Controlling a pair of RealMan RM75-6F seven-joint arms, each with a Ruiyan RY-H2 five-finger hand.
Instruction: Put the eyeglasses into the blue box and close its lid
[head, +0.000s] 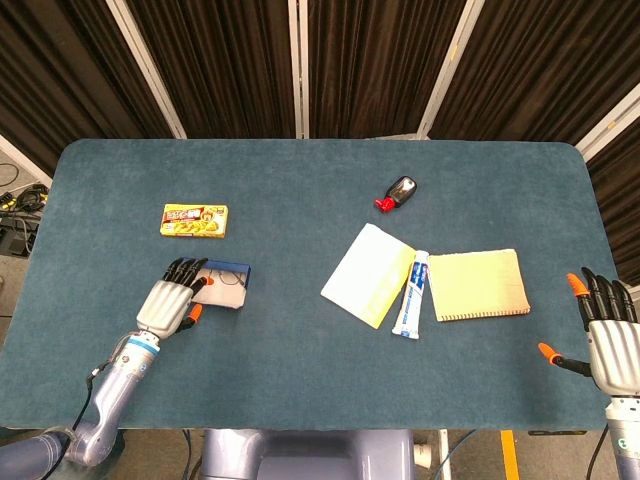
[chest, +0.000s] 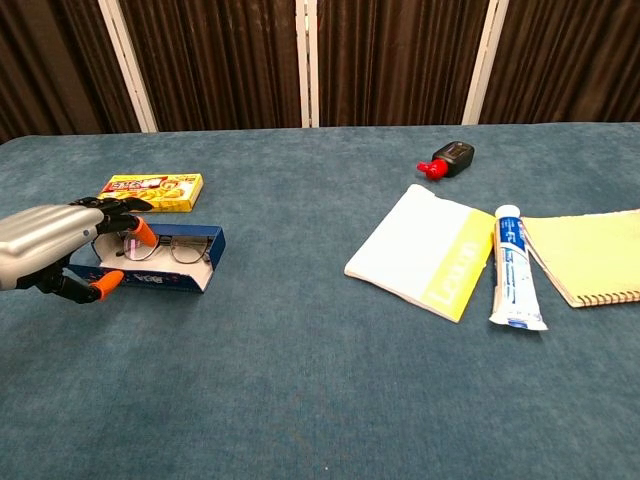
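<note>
- The eyeglasses (chest: 160, 250) lie inside the blue box (chest: 195, 262), which sits near the left front of the table (head: 320, 340), just in front of the yellow packet (head: 194, 220).
- The left hand (chest: 60, 250) holds the box's lid (chest: 85, 268) half raised, fingers at the box's far side and thumb at its near edge.
- My reading is that closing the lid is the step in hand: swing the lid over the glasses, keeping the fingertips clear of the frames.
- Press down evenly along the edge so the box does not slide on the cloth.
- The right hand (head: 610, 335) hovers with fingers spread, holding nothing, at the table's right front, well apart from the box.
</note>
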